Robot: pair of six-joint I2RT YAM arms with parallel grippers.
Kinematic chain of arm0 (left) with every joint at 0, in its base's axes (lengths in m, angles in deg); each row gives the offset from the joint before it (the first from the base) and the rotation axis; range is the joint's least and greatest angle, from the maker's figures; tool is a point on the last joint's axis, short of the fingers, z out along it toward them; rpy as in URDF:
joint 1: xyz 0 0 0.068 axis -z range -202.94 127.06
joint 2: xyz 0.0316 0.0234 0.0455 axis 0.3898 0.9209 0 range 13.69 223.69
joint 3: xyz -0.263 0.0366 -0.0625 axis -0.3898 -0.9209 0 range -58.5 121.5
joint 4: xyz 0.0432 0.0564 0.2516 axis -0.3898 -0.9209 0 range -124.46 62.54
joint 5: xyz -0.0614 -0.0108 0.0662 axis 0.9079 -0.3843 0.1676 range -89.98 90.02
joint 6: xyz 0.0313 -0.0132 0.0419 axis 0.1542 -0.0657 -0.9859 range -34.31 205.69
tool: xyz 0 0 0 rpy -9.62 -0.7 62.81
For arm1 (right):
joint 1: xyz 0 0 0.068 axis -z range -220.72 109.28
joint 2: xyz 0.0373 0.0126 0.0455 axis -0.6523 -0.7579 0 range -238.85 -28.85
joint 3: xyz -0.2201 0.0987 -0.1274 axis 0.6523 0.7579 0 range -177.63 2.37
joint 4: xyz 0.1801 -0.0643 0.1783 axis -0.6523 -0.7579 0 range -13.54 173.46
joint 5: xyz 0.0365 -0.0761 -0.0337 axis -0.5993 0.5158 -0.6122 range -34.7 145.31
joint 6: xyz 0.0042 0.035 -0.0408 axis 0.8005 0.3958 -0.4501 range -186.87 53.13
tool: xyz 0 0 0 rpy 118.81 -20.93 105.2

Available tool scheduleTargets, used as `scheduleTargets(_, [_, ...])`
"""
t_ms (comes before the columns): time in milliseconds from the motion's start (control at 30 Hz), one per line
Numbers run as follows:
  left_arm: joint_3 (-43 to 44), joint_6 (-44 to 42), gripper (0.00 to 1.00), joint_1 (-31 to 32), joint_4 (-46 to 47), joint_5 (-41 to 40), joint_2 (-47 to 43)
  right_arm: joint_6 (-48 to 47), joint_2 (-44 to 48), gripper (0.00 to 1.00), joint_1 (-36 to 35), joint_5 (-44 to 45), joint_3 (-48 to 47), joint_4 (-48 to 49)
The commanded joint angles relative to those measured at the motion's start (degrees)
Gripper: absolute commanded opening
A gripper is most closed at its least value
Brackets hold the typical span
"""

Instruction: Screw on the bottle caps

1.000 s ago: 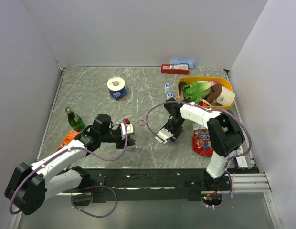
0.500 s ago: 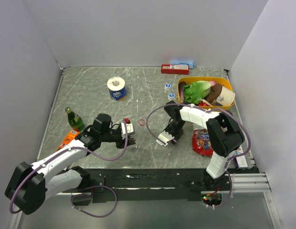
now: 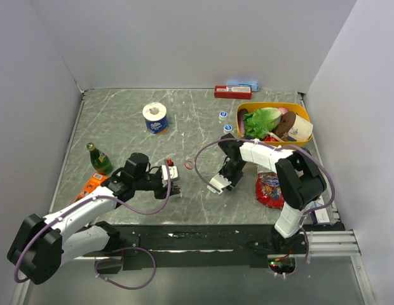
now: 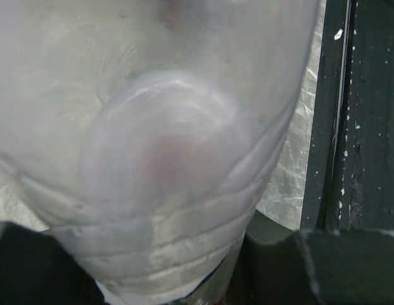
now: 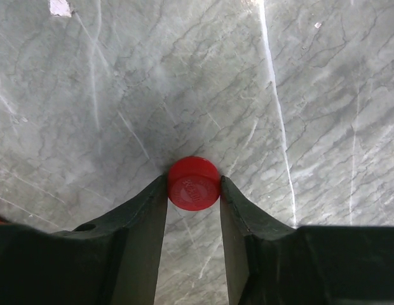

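Observation:
My left gripper (image 3: 166, 180) is shut on a clear bottle (image 3: 171, 171) with a red band, at the table's front left. The bottle fills the left wrist view (image 4: 159, 159) and hides the fingertips. My right gripper (image 3: 216, 184) is near the table's middle front, pointing down. In the right wrist view it (image 5: 194, 185) is shut on the red cap (image 5: 194, 183), pinched flat between both fingertips close over the marble. I cannot tell if the cap touches the table. Two blue caps (image 3: 223, 115) (image 3: 227, 128) lie left of the yellow basket.
A yellow basket (image 3: 273, 106) of toy food stands back right, with a red snack bag (image 3: 269, 189) in front of it. A toilet roll (image 3: 155, 117), a green bottle (image 3: 99, 159), an orange pack (image 3: 90, 184), a red ring (image 3: 189, 164) and a red box (image 3: 232, 92) are also on the table.
My right gripper has shifted a little toward the near edge. The left arm with the bottle has barely moved.

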Motion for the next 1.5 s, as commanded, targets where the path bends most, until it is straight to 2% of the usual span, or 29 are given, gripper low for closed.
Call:
scheduleTargets(0, [-0.23,-3.07,0.01,-0.14,1.58,1.34,0.61,-3.41,6.95,0.32,-0.39,-4.14,-0.53,-2.53])
scheduleTargets(167, [1.26,-10.36,0.01,-0.14,-2.11,3.09,2.19,2.21,16.45,0.30,-1.88,-10.04,-5.36,-11.15])
scheduleTargets(267, [1.97,-15.02,0.01,0.03,-3.69,3.71,3.34,10.62,22.16,0.30,-3.11,-13.12,-11.86,-16.68])
scheduleTargets(467, [3.72,-21.44,0.01,1.70,-5.10,3.36,5.10,21.54,24.29,0.29,-8.29,-15.15,-25.05,-22.05])
scheduleTargets(600, [4.16,-23.20,0.01,2.41,-4.84,3.45,5.36,23.49,23.76,0.29,-12.60,-14.53,-30.15,-23.29])
scheduleTargets(833, [4.43,-21.19,0.01,3.20,-2.03,3.97,5.36,22.62,23.15,0.29,-18.67,-13.04,-30.51,-23.81])
scheduleTargets(967, [4.95,-20.75,0.01,3.29,-1.41,4.06,5.62,22.96,23.94,0.29,-21.13,-11.72,-28.23,-20.41])
scheduleTargets(1467, [7.15,-19.60,0.01,3.81,0.70,4.59,7.73,23.58,21.21,0.28,-22.98,-9.78,-28.13,-16.43])
